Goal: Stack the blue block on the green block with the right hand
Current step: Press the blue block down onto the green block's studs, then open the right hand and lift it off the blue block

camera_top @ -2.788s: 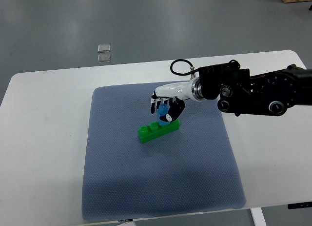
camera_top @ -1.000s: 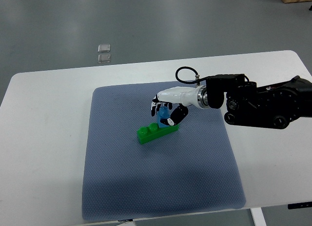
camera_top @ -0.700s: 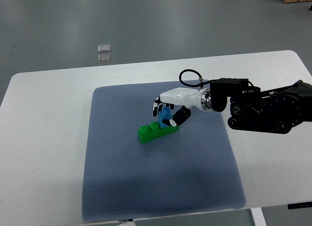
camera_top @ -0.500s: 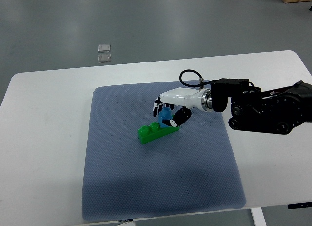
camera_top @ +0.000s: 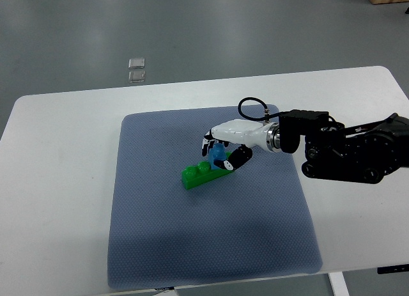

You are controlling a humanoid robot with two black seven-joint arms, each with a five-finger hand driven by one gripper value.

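Observation:
A long green block lies tilted on the blue-grey mat, near its middle. The blue block sits over the green block's right end, partly covered by my right hand. That hand's white and black fingers curl around the blue block and my thumb presses its near side. I cannot tell whether the blue block is seated on the studs. The right arm comes in from the right edge. No left hand shows.
The mat lies on a white table with a grey floor behind it. Two small clear squares lie on the floor beyond the table's far edge.
The right arm has drawn a little to the right and lower in the picture, and the hand has settled down over the green block's right end, still holding the blue block.

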